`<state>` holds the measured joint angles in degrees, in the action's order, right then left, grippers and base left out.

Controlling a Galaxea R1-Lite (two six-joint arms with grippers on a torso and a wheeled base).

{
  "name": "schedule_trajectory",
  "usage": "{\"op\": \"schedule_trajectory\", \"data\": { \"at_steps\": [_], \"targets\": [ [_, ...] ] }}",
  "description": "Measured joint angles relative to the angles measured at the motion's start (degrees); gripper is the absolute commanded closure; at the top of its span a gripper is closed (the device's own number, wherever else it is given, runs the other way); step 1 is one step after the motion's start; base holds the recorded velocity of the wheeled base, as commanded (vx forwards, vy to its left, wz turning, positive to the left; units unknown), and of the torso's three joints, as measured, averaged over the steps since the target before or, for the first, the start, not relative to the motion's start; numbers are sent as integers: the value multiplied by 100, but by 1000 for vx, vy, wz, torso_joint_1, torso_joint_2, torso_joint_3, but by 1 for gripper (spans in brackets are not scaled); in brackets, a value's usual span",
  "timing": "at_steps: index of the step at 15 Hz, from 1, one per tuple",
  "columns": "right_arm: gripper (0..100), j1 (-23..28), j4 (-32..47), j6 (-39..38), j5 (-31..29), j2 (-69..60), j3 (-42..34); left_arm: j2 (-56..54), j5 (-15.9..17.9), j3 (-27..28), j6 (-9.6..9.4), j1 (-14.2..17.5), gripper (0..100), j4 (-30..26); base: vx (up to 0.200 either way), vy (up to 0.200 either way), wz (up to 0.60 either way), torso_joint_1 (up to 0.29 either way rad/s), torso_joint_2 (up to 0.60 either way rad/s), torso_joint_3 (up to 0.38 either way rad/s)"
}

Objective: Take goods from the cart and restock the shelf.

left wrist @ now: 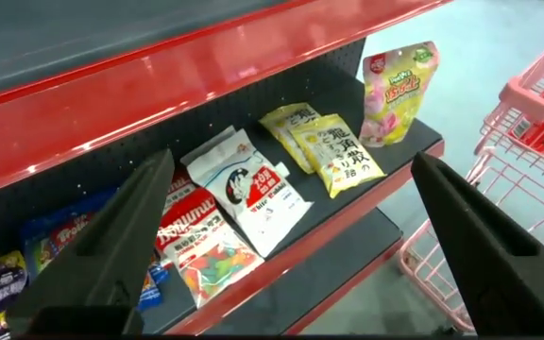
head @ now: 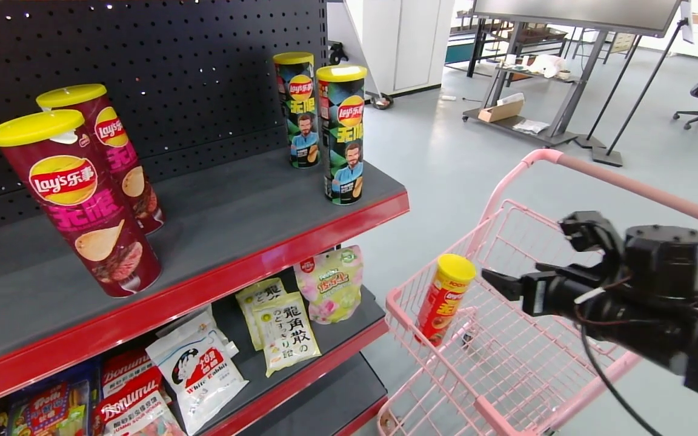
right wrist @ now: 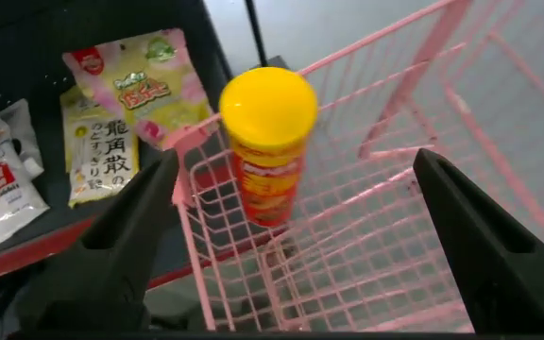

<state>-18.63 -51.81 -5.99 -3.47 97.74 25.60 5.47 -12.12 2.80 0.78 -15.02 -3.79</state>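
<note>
A red chip can (head: 444, 298) with a yellow lid leans in the near-left corner of the pink cart (head: 509, 363). My right gripper (head: 534, 254) hangs open over the cart basket, just to the right of the can and about level with its lid. In the right wrist view the can (right wrist: 267, 142) stands ahead of the open right gripper (right wrist: 291, 255), between the lines of its two fingers, apart from both. My left gripper (left wrist: 291, 255) is open and holds nothing, facing the lower shelf (left wrist: 348, 227) with its snack bags.
The top shelf (head: 228, 212) holds two maroon cans (head: 79, 200) at the left and two green-black cans (head: 340, 130) at the right, with bare board between them. Below lie snack bags (head: 276, 330). The red shelf lip (head: 300, 242) juts out near the cart's corner.
</note>
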Motion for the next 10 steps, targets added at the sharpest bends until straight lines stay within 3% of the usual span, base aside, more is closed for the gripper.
{"op": "schedule_trajectory", "data": {
  "at_steps": [2,5,10],
  "targets": [
    [0,-343,-585,-110,72,929,221,0,9,2,-100,0,0,5,0,0,0,0,0,0],
    [0,-592,-630,-345,2,1499,257,0,9,2,-105,6,0,5,0,0,0,0,0,0],
    [0,-551,-1163,-354,-99,2066,251,0,5,2,-102,6,0,5,0,0,0,0,0,0]
  ]
}}
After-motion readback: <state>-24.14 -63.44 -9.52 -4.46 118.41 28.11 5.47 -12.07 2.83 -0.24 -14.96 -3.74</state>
